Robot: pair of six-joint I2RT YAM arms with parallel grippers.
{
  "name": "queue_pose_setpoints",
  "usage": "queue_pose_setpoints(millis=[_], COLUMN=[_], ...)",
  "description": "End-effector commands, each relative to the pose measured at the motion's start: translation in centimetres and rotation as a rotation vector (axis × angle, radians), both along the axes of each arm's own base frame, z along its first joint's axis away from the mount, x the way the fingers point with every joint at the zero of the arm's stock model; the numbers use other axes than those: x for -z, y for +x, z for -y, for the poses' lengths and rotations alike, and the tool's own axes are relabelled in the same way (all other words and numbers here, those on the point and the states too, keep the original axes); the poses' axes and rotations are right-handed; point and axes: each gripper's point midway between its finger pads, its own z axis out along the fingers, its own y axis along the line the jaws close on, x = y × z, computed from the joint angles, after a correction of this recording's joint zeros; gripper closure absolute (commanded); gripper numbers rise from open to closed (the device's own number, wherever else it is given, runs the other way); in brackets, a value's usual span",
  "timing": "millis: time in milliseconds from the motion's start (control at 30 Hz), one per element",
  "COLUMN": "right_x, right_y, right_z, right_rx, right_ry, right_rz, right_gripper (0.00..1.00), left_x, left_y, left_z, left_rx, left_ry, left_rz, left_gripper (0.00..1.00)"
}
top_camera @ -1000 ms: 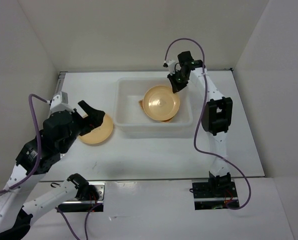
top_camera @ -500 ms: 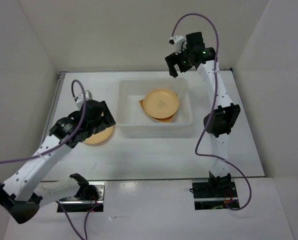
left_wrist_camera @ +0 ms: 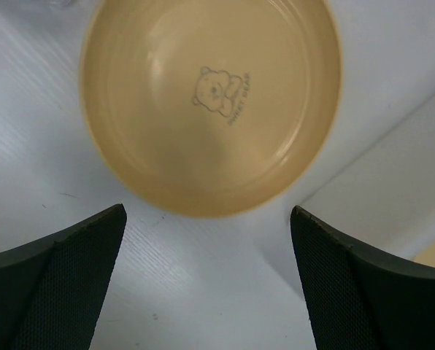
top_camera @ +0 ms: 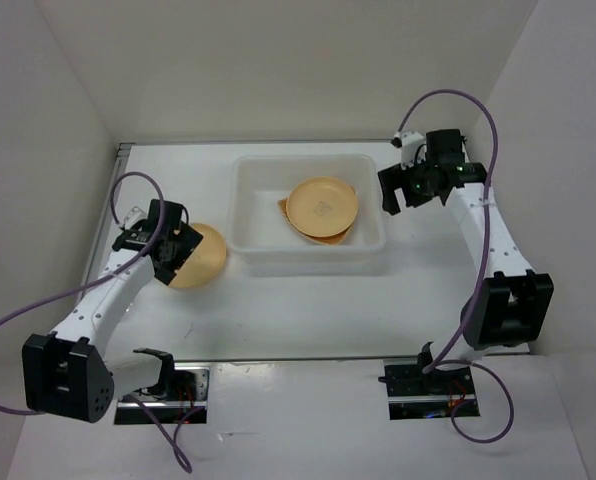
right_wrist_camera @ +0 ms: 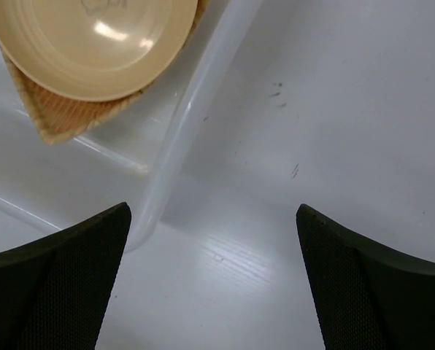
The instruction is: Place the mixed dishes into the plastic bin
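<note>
**Status:** task part done. One yellow plate point(top_camera: 322, 206) is sitting inside the plastic bin point(top_camera: 308, 264). It is resting on the tan woven tray point(top_camera: 282, 207), of which the edges are showing past the plate's left, bottom and right edges. The second plate point(top_camera: 206, 258) is lying on the table point(top_camera: 308, 310) just left of the bin, not yet lifted. A clear cup is partly showing at the left of the table. Others may be hidden or too faint against the white, so cannot tell. At least one plate is therefore waiting to go in.

**Grippers:** the left gripper point(top_camera: 181, 247) is hovering over the left part of the second plate, jaws spread wide, nothing held. The right gripper point(top_camera: 391, 192) is hanging over the table just right of the bin's right wall, jaws likewise wide, empty.

**Views compared:**
- Top cam is giving the overall layout, incl. both arms and the bin, but little detail.
- Left wrist cam is showing the second plate point(left_wrist_camera: 210, 102) face up w/ a small bear print point(left_wrist_camera: 221, 86) at centre. Both fingers are flanking its rim, apart from it.
- Right wrist cam is showing the weave of the tan woven tray point(right_wrist_camera: 53, 117) under the yellow plate point(right_wrist_camera: 93, 36). It is also showing the bin's rounded rim point(right_wrist_camera: 192, 102) and faint scuffs on the table. None of this is legible from above.
</note>
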Motion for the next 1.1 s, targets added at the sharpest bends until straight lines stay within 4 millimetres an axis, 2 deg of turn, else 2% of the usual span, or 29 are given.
queue_pose_setpoints(millis=[0,33,67,100,167,200,233,433,467,567,600,733,767,867,900,967,1033,1067], right_x=[1.3,1.5,2.0,2.4,1.9,2.5,2.3,3.2,3.5,3.9,3.5,4.3,4.3,4.3,4.3,4.6,4.6,4.6], right_y=[0.0,-0.3,-0.9,-1.2,-1.6,-1.9,-2.0,-2.7,-2.9,-3.4,-3.3,-3.7,-3.7,-3.7,-3.7,-3.7,-3.7,-3.7], right_z=[1.4,2.6,3.0,3.0,3.1,3.5,3.3,3.7,3.7,3.5,3.5,3.4,3.4,3.4,3.2,3.2,3.2,3.2], right_rx=[0.051,0.083,0.094,0.088,0.087,0.106,0.100,0.117,0.117,0.118,0.117,0.118,0.125,0.125,0.119,0.119,0.119,0.119], right_ry=[-0.022,-0.023,-0.024,-0.005,0.015,0.022,0.029,0.046,0.046,0.059,0.059,0.059,0.065,0.065,0.072,0.072,0.072,0.072], right_rz=[0.043,0.040,0.027,0.016,0.030,0.012,0.022,0.006,-0.003,-0.016,0.002,-0.019,-0.022,-0.022,-0.022,-0.031,-0.031,-0.031], right_gripper=[0.02,0.02,0.02,0.02,0.02,0.02,0.02,0.02,0.02,0.02,0.02,0.02,0.02,0.02,0.02,0.02,0.02,0.02], left_x=[0.9,1.6,2.7,2.9,3.8,4.4,4.3,7.8,7.8,9.5,9.9,11.0,10.9,11.5,11.8,12.0,12.1,12.4], left_y=[1.4,1.2,1.2,1.4,1.1,1.0,1.2,-0.1,0.0,-1.9,-2.3,-2.9,-2.5,-2.6,-2.7,-2.6,-2.5,-2.6], left_z=[-1.5,-1.9,-3.0,-3.2,-3.6,-3.9,-3.9,-4.3,-4.2,-4.1,-4.1,-3.9,-4.1,-4.1,-4.3,-4.6,-4.6,-4.8], left_rx=[-0.138,-0.165,-0.202,-0.202,-0.219,-0.230,-0.230,-0.281,-0.288,-0.319,-0.325,-0.333,-0.333,-0.316,-0.321,-0.331,-0.331,-0.333], left_ry=[-0.097,-0.117,-0.114,-0.118,-0.116,-0.115,-0.116,-0.115,-0.128,-0.147,-0.156,-0.170,-0.169,-0.159,-0.150,-0.150,-0.150,-0.146], left_rz=[0.050,0.029,0.003,0.000,-0.029,-0.042,-0.033,-0.119,-0.118,-0.175,-0.186,-0.201,-0.185,-0.206,-0.217,-0.227,-0.226,-0.240], left_gripper=[0.01,0.01,0.01,0.01,0.01,0.01,0.01,0.01,0.01,0.01,0.01,0.01,0.08,0.20,0.33,0.39,0.51,0.61])
